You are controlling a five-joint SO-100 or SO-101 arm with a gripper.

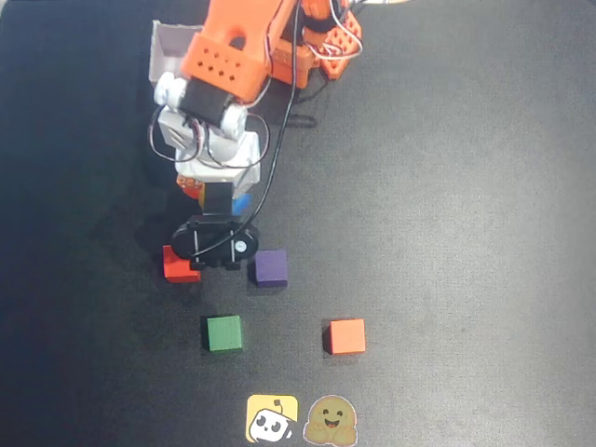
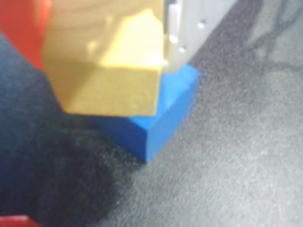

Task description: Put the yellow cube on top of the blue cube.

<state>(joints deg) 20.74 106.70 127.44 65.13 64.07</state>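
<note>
Yellow cube (image 2: 111, 66) shows in the upper left of the wrist view, clenched in the end effector (image 2: 102, 52) and hanging over the blue cube (image 2: 161, 113), whether touching or just above I cannot tell. It sits skewed and offset toward one corner, so letting go now could tip it off onto the worktop (image 2: 236, 179) beside the red cube (image 1: 179, 264).

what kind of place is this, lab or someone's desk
Probably a hobby or lab tabletop for robot practice: a dark matte mat, a small orange 3D-printed arm, and plain coloured cubes such as the green cube and orange cube.
</note>
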